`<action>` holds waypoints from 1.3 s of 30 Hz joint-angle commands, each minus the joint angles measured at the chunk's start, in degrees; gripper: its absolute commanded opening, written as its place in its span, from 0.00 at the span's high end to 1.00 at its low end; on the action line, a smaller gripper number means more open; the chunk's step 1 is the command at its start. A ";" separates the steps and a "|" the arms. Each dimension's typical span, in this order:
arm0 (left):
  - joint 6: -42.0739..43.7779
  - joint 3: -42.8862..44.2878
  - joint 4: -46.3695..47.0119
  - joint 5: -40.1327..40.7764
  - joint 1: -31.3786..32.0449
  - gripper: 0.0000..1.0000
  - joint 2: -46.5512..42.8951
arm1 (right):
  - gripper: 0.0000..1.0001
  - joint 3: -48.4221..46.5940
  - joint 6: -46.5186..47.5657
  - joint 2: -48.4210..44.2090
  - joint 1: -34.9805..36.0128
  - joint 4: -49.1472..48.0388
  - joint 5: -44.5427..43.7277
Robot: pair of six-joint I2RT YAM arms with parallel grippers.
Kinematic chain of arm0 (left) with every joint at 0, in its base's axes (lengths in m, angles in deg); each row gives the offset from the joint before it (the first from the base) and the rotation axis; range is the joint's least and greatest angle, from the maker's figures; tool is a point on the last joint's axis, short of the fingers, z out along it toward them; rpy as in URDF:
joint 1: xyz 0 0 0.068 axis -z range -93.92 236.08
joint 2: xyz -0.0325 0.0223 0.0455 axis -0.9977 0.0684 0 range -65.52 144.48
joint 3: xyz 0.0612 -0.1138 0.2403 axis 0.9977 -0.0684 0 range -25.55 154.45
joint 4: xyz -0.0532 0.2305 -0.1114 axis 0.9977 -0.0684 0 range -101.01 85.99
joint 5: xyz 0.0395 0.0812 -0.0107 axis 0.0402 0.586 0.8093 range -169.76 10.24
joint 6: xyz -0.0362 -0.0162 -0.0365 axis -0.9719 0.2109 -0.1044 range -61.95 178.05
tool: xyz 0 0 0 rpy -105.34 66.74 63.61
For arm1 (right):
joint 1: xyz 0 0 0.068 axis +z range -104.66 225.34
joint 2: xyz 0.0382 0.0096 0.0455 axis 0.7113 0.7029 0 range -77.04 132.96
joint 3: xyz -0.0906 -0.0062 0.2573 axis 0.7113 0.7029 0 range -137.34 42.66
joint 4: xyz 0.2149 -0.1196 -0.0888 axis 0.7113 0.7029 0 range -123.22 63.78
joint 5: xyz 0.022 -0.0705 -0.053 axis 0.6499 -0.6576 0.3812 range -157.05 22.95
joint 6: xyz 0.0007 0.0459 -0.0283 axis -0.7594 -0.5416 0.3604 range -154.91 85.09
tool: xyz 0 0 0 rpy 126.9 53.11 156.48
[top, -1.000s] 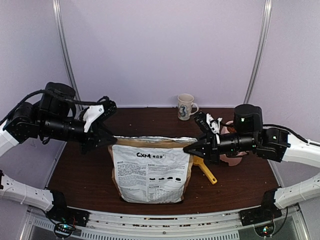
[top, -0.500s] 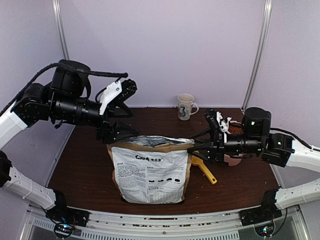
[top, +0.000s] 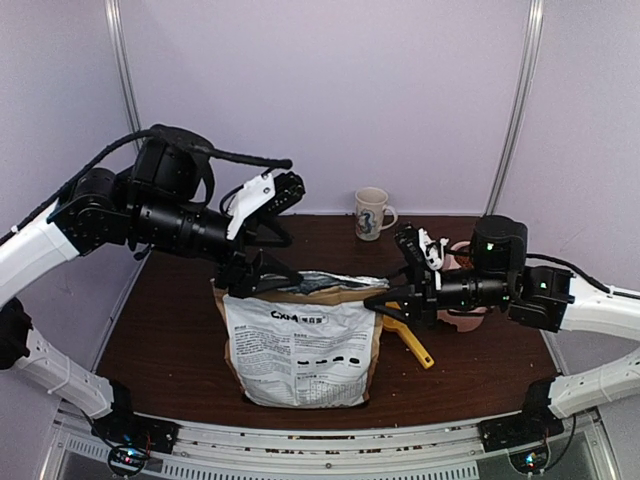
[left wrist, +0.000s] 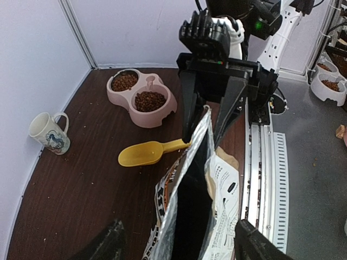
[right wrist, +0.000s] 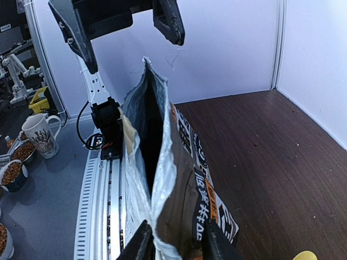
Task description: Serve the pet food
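The kraft-brown pet food bag (top: 300, 345) stands upright at the table's front, its foil mouth (left wrist: 195, 206) gaping and dark inside. My left gripper (top: 290, 232) hangs open over the mouth's left end, its fingers (left wrist: 108, 244) spread wide on either side of it without touching. My right gripper (top: 385, 298) is part open around the bag's right top corner (right wrist: 168, 222), closing on it. Pet food (left wrist: 150, 101) fills both wells of the pink double bowl (left wrist: 162, 114). A yellow scoop (top: 412, 342) lies empty beside the bag.
A white mug (top: 372, 213) stands at the back of the table near the wall. The pink bowl sits behind my right arm in the top view. The slotted metal rail (left wrist: 260, 162) runs along the table's near edge. White bowls of kibble (left wrist: 328, 86) sit off the table.
My left gripper let go of the bag's left corner, opened wide, rose and swung right over the mouth. The right gripper opened and is closing again on the right corner. The bag's mouth has spread.
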 commanded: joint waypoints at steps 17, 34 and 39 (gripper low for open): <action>6.36 12.84 -5.68 5.01 6.80 0.36 15.60 | 1.00 1.97 -1.62 -5.94 -0.14 -6.44 -4.03; 5.52 12.42 -5.68 5.46 7.01 1.00 17.00 | 0.86 3.49 -3.02 -5.03 -0.13 -9.44 -2.10; 5.53 12.50 -5.69 5.72 7.01 1.00 17.00 | 0.83 3.28 -3.19 -4.55 -0.11 -9.89 -1.54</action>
